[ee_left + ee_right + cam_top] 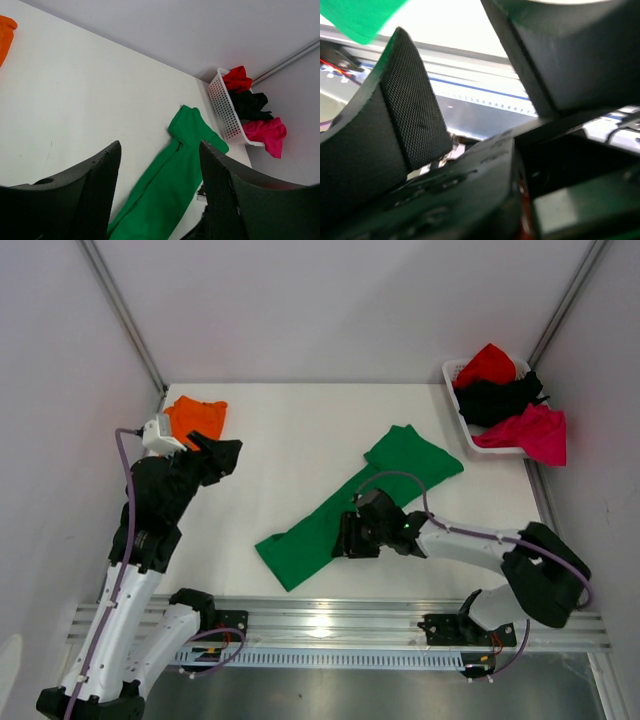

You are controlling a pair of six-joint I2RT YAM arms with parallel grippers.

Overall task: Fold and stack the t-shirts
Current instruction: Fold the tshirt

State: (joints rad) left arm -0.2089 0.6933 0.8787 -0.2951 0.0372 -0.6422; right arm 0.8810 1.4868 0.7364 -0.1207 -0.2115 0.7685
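Note:
The bright green t-shirt (360, 505) lies as a long narrow strip running diagonally across the middle of the table; it also shows in the left wrist view (172, 185) and, as a corner, in the right wrist view (362, 15). The orange t-shirt (196, 418) lies folded at the far left, and a bit of it shows in the left wrist view (5, 35). My right gripper (346, 537) is low at the near edge of the green strip, around its middle; its jaws are open with no cloth between them (450, 30). My left gripper (226, 454) is open and empty, raised beside the orange t-shirt (160, 149).
A white basket (462, 420) at the back right holds a red t-shirt (486, 364), a black one (500, 397) and a magenta one (535, 432) hanging over its rim. A metal rail (330, 620) runs along the table's near edge.

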